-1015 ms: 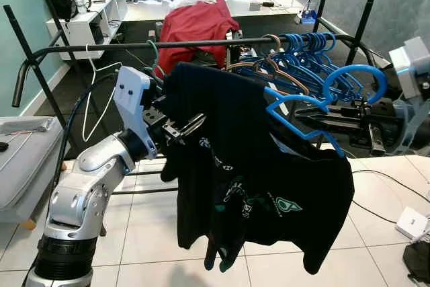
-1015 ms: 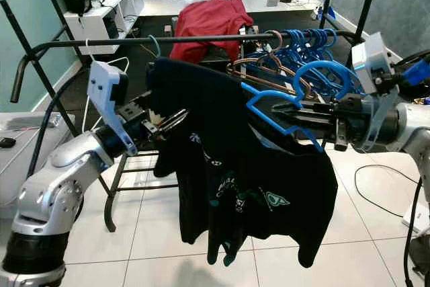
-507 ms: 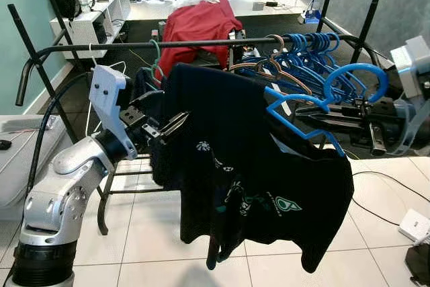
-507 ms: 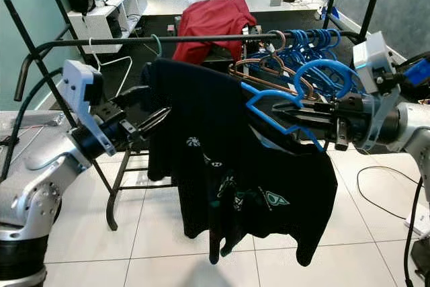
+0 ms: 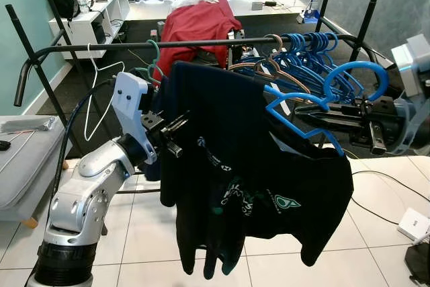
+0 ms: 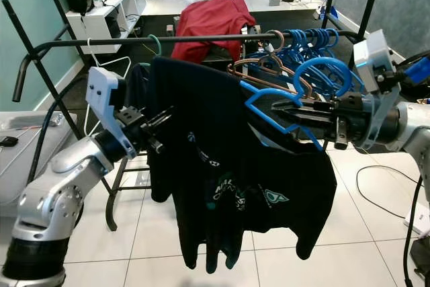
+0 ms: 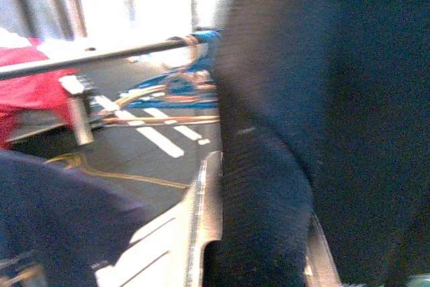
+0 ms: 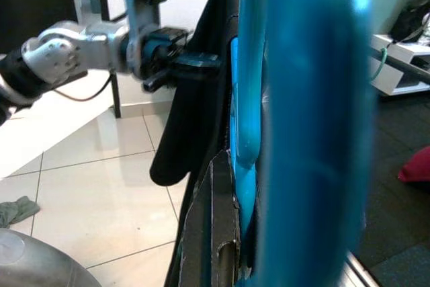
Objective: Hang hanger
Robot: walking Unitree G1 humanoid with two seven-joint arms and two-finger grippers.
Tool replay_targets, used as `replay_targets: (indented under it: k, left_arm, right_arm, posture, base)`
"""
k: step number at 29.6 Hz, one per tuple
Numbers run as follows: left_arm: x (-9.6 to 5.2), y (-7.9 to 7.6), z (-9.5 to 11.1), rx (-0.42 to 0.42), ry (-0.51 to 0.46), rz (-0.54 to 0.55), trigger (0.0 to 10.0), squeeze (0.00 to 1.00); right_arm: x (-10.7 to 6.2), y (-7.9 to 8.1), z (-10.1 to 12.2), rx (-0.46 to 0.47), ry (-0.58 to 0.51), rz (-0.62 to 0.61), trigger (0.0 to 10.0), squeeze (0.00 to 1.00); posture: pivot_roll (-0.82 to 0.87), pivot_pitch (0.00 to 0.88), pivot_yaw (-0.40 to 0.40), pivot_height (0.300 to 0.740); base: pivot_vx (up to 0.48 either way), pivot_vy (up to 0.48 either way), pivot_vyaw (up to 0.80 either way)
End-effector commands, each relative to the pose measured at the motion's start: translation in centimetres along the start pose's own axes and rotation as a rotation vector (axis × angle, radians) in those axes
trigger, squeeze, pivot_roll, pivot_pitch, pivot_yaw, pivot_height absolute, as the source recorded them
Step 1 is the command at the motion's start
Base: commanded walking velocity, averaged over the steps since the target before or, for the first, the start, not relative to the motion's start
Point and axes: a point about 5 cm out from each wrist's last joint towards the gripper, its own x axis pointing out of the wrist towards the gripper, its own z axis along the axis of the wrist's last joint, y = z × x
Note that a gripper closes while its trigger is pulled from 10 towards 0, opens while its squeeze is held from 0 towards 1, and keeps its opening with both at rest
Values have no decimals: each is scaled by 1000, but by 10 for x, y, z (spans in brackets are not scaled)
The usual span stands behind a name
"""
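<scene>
A blue hanger (image 5: 290, 108) carries a black printed T-shirt (image 5: 248, 173) and hangs in front of the black clothes rail (image 5: 201, 43), below it. My right gripper (image 5: 310, 116) is shut on the blue hanger just under its hook (image 5: 356, 77); the right wrist view looks along a finger (image 8: 216, 223) beside the hanger (image 8: 302, 99). My left gripper (image 5: 176, 131) is at the T-shirt's left edge, open around the black cloth (image 7: 269, 186), which sits between its fingers (image 7: 205, 213).
Several blue hangers (image 5: 310, 48) and wooden ones (image 5: 269, 66) crowd the rail's right half. A white wire hanger (image 5: 101, 92) and a green hook (image 5: 153, 52) hang on the left. Red cloth (image 5: 198, 21) lies behind, a grey cushion (image 5: 20, 159) at the left, a white box (image 5: 411, 223) on the tiles.
My left arm swung out to the left, then came back with its gripper open around the shirt's edge. The shirt now hangs more bunched and lower. The right gripper and hanger stayed put.
</scene>
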Motion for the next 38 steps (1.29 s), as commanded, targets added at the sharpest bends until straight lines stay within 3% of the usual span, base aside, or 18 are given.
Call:
replay_targets:
  k: [1, 3, 8, 9, 12, 13, 15, 18, 21, 22, 26, 30, 32, 33, 34, 35, 37, 38]
  left_arm:
    - [-6, 16, 8, 45, -20, 80, 0, 0]
    - [-8, 22, 11, 62, -23, 102, 0, 0]
    - [-28, 63, 39, 185, -41, 228, 0, 0]
    - [-35, 76, 54, 230, -58, 265, 0, 0]
    - [-40, 83, 70, 264, -82, 285, 0, 0]
    - [-43, 86, 85, 293, -114, 290, 0, 0]
    - [-44, 88, 100, 317, -147, 289, 0, 0]
    - [-42, 86, 109, 322, -175, 273, 0, 0]
    - [-39, 84, 115, 323, -196, 256, 0, 0]
    - [-37, 84, 116, 320, -197, 247, 0, 0]
    - [-37, 89, 108, 308, -170, 265, 0, 0]
    - [-38, 96, 102, 280, -170, 321, 0, 0]
    - [-36, 95, 101, 272, -170, 311, 0, 0]
    - [-30, 87, 95, 256, -150, 261, 0, 0]
    - [-30, 87, 95, 256, -150, 261, 0, 0]
    - [-24, 77, 88, 230, -138, 211, 118, 0]
    - [-24, 77, 88, 230, -138, 211, 118, 0]
    - [-16, 62, 78, 195, -126, 139, 157, 0]
  right_arm:
    - [-2, 2, 6, -25, -27, -3, 0, 0]
    - [-2, 2, 5, -23, -26, -5, 0, 0]
    - [-6, 2, -5, 1, 4, -44, 0, 0]
    - [-10, 2, -12, 12, 42, -65, 0, 0]
    - [-14, 2, -23, 31, 110, -83, 0, 0]
    - [-17, 4, -37, 53, 193, -93, 0, 0]
    - [-20, 7, -52, 77, 276, -96, 0, 0]
    - [-16, 12, -59, 90, 304, -76, 0, 0]
    - [-12, 16, -62, 100, 294, -60, 0, 0]
    - [-8, 18, -56, 104, 238, -48, 0, 0]
    - [-6, 21, -42, 99, 163, -33, 0, 0]
    - [-12, 23, -49, 74, 271, -41, 0, 0]
    - [-12, 22, -43, 68, 223, -46, 0, 0]
    - [-11, 18, -25, 53, 93, -59, 0, 0]
    - [-11, 18, -25, 53, 93, -59, 0, 0]
    - [-11, 13, -13, 27, 5, -82, 0, 0]
    - [-11, 13, -13, 27, 5, -82, 0, 0]
    - [-12, 5, -7, -13, -29, -137, 0, 0]
  posture:
    - [-98, 0, 21, 740]
    - [-98, 0, 21, 740]
    - [-91, 0, 22, 740]
    - [-91, 0, 22, 740]
    - [-90, 0, 23, 740]
    - [-90, 0, 23, 740]
    - [-90, 0, 23, 740]
    - [-90, 1, 27, 740]
    - [-90, 1, 27, 740]
    - [-85, 0, 29, 740]
    - [-93, 0, 34, 740]
    - [-105, 0, 32, 740]
    - [-102, 0, 31, 740]
    - [-100, 0, 31, 740]
    - [-100, 0, 31, 740]
    - [-99, 0, 32, 740]
    - [-99, 0, 32, 740]
    - [-99, 0, 30, 740]
  base:
    - [0, 0, 0]
    - [0, 0, 0]
    - [0, 0, 0]
    - [0, 0, 0]
    - [0, 0, 0]
    - [0, 0, 0]
    - [0, 0, 0]
    - [0, 0, 0]
    - [0, 0, 0]
    - [0, 0, 0]
    - [0, 0, 0]
    - [0, 0, 0]
    - [0, 0, 0]
    - [0, 0, 0]
    - [0, 0, 0]
    - [0, 0, 0]
    - [0, 0, 0]
    - [0, 0, 0]
